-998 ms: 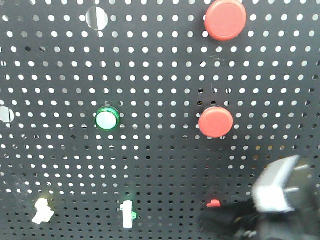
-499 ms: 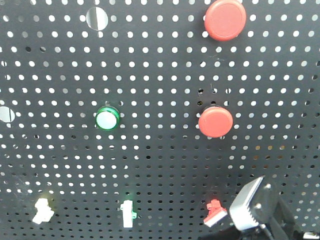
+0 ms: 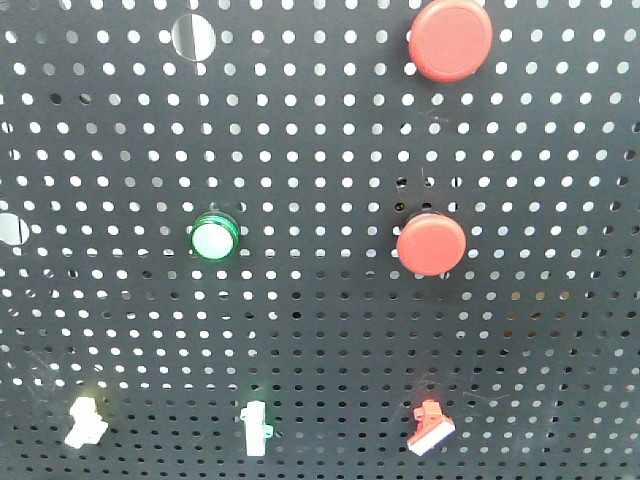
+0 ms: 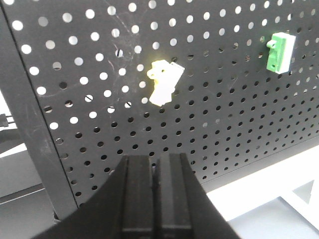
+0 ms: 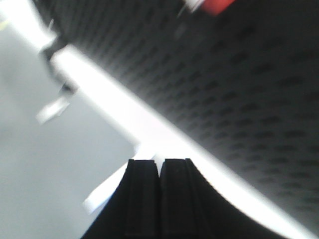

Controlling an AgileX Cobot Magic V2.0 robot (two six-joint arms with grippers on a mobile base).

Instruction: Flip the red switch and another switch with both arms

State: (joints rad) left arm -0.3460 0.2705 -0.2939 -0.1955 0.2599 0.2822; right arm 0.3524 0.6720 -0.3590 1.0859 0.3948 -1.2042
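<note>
Well, both are closed tight: the left gripper [image 4: 159, 199] sits below the pale yellow switch [image 4: 163, 82], the right gripper [image 5: 159, 199] well off the red switch [image 3: 430, 427], low right. Drifting sideways, I might flick the green switch [image 4: 280, 52].

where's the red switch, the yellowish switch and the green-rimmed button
red switch [image 3: 430, 426]: front view, middle, where red body meets white lever
yellowish switch [image 4: 163, 84]: left wrist view, middle of body
green-rimmed button [image 3: 214, 240]: front view, white face
</note>
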